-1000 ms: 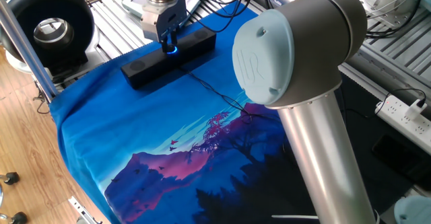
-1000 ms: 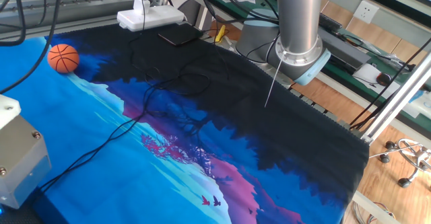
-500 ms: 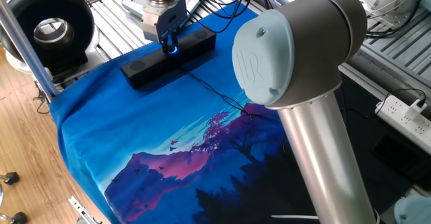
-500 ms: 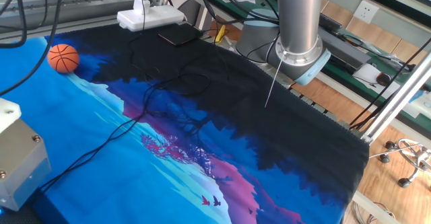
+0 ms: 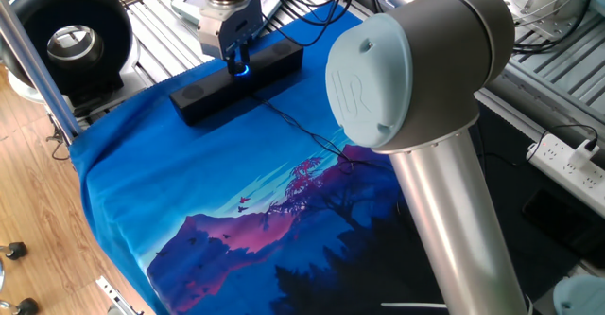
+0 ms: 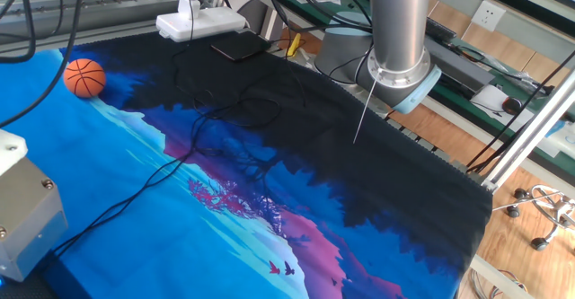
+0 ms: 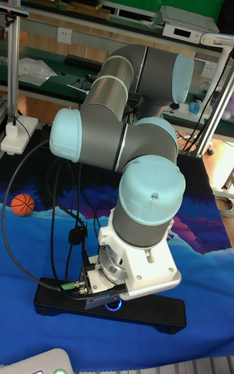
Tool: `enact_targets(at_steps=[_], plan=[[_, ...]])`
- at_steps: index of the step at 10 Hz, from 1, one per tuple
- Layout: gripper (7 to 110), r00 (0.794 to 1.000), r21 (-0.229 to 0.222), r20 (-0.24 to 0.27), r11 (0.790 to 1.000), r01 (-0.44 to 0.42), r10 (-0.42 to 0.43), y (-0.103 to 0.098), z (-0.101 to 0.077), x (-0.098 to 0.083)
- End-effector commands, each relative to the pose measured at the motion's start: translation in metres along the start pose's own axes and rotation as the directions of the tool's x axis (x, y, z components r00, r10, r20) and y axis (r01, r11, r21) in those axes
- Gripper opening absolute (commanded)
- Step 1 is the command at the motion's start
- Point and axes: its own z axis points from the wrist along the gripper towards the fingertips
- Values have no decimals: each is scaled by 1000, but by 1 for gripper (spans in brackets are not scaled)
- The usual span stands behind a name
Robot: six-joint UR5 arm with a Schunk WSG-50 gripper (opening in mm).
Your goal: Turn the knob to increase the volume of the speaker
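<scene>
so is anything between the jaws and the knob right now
Nothing visible is. The gripper is already down on the speaker at the blue-lit knob, with no object between them. Whether the jaws actually clamp it cannot be told.

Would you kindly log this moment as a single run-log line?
phase: at dial | gripper: on small blue-lit black knob, closure unclear | long black speaker: flat on blue cloth

Dark two-finger gripper [image 5: 237,58] covers the small blue-lit black knob [image 5: 240,69]; finger spacing unreadable.
</scene>
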Motion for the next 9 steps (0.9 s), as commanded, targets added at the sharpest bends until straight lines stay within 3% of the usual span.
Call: enact_targets(at_steps=[1, 4, 5, 9], plan=[[44, 1000, -10, 6, 1000, -7, 7, 3, 1, -1], [44, 1000, -3, -1, 1000, -18, 18, 2, 1, 1], [22, 1000, -3, -1, 1000, -19, 19, 2, 1, 1], [22, 1000, -3, -2, 1000, -24, 24, 2, 2, 2]])
